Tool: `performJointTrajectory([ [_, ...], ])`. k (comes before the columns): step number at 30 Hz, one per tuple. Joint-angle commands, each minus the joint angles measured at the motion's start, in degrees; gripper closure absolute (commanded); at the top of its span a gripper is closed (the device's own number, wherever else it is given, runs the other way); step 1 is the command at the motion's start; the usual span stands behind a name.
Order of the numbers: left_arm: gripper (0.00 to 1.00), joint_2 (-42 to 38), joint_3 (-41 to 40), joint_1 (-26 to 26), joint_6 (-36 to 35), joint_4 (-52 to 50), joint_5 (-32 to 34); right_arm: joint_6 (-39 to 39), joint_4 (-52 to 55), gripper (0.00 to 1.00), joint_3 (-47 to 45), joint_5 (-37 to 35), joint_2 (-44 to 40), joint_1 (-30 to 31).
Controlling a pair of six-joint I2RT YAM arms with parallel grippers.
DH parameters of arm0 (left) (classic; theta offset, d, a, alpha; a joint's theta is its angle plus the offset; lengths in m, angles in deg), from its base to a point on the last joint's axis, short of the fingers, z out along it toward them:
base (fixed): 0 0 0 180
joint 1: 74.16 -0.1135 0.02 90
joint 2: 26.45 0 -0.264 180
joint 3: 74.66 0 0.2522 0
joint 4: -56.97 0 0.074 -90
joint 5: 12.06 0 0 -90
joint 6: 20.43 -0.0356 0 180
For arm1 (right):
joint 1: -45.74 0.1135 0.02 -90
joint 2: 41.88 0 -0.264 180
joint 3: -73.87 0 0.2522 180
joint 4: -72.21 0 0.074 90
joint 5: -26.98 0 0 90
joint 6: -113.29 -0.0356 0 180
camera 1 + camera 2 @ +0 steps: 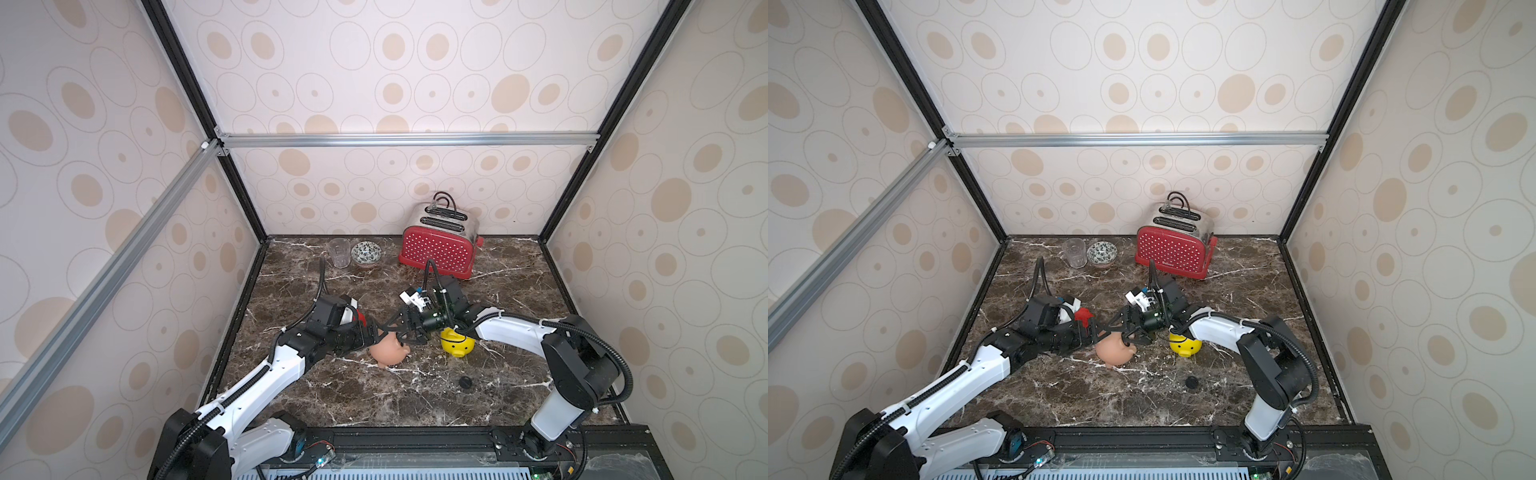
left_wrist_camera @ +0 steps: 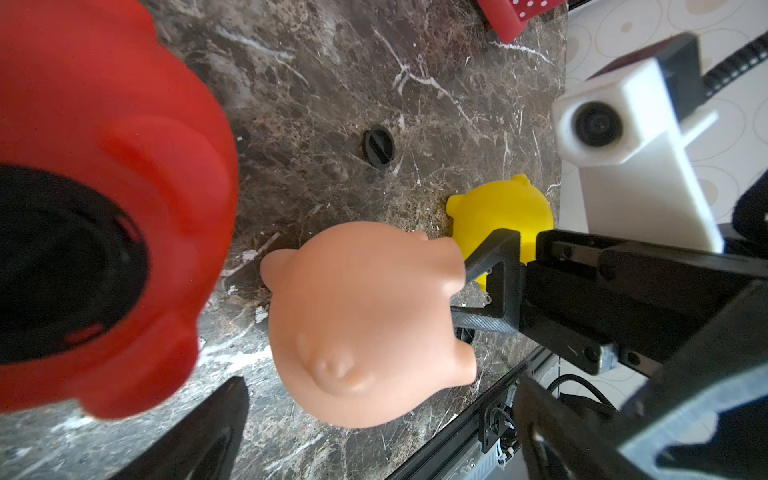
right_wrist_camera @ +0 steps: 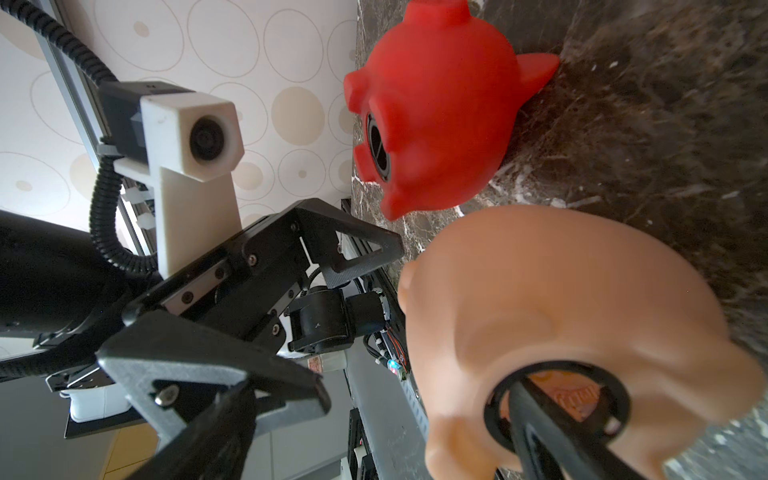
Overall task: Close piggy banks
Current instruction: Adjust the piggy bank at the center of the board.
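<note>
In both top views the dark brown marble counter [image 1: 365, 399] fills the lower middle of the frame. At its centre the pale pink plastic piggy bank [image 1: 386, 353] lies tipped over. The yellow plastic piggy bank [image 1: 457, 345] stands just right of it, partly under the right arm. The red plastic piggy bank [image 1: 1084, 313] shows only as a sliver behind the left wrist. The left gripper [image 1: 376, 333] and right gripper [image 1: 400, 336] meet over the pink pig, crowding it from both sides. A small round black cap [image 1: 464, 381] lies loose to the lower right of the pigs. Along the far edge stand a clear glass tumbler [image 1: 338, 252], a patterned bowl [image 1: 365, 252] and a red dotted toaster [image 1: 438, 249], well apart from the pigs.

In the left wrist view the red pig looms close and blurred. The pink pig lies beyond it, with one of the right fingers [image 2: 509, 286] touching it. The left fingers stand wide apart, holding nothing.

In the right wrist view the right fingers are spread wide and grip nothing. One of them [image 3: 540, 428] crosses the pink pig's black-ringed belly hole. The red pig lies beside it with a slotted black cap seated in its hole.
</note>
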Motion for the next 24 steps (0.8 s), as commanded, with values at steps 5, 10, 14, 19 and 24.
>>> performJointTrajectory([
  [5,0.01,-1.5,2.8,0.6,-1.2,3.5,-4.8,-0.2,1.9,0.05,0.1,-1.7,0.4,1.5],
  [10,0.01,-4.1,0.1,0.6,0.5,5.7,-6.9,-0.6,1.7,0.05,-0.3,-2.0,0.2,1.7],
  [14,0.01,-4.9,-2.7,1.0,3.5,11.0,-11.5,-0.6,1.8,0.05,-0.6,-2.5,-0.4,1.9],
  [19,0.03,-7.0,-5.5,1.1,4.9,12.5,-12.1,-0.9,1.9,0.05,-1.0,-3.1,-1.0,2.1],
  [24,0.02,-8.4,-8.2,1.1,8.5,18.2,-13.2,-2.2,0.8,0.06,-2.1,-3.6,-1.9,2.4],
])
